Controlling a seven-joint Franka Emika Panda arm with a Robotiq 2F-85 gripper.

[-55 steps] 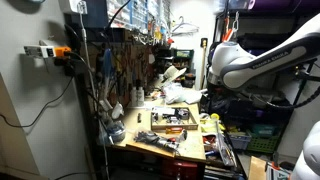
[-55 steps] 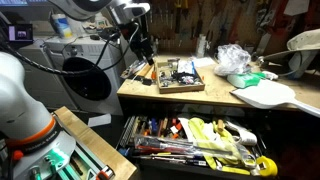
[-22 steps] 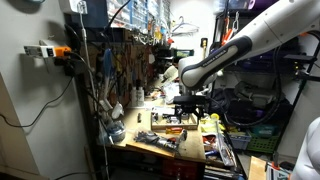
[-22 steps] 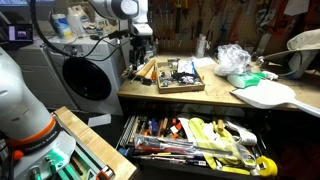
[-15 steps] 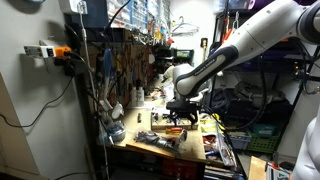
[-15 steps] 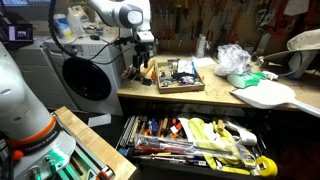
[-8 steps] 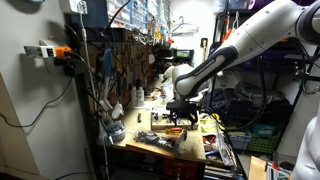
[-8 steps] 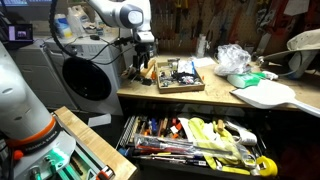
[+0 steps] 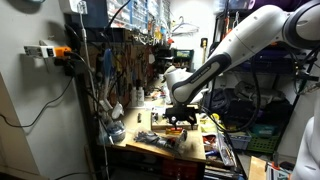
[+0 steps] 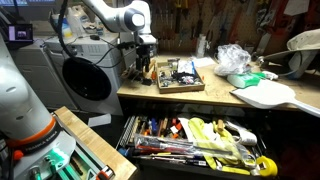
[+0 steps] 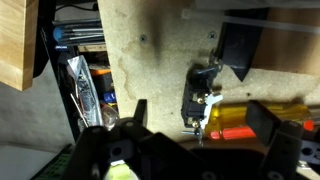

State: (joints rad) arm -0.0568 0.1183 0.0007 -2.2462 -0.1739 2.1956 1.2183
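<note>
The gripper [image 11: 195, 135] hangs low over the pale plywood bench top [image 11: 150, 60] with its two black fingers [image 11: 128, 125] spread wide and nothing between them but air. In one exterior view it points straight down at the left end of the bench [image 9: 180, 120] [image 10: 143, 75], just left of the shallow wooden tray [image 10: 180, 88] of small parts.

The orange-and-yellow-handled tool [image 11: 240, 118] lies flat on the plywood, directly under the open gripper and a little toward the right-hand finger. The wrist view shows it inside the gap, clear of the left finger, while its handle runs on past the right finger and shows again beyond it. Its long axis runs left to right across that view, in line with the span between the fingers. The end of the coloured handle points left, toward the middle of the gap, and the rest trails right. Whether it is a screwdriver cannot be told.

A small black block-shaped part [image 11: 203, 85] sits just left of the tool's handle end, on the far side. Whether the two touch is unclear.

Below the bench front, the open tool drawer [image 10: 124, 133] stands pulled out, and a white front-loading machine [image 10: 85, 75] stands to the left of the bench.
</note>
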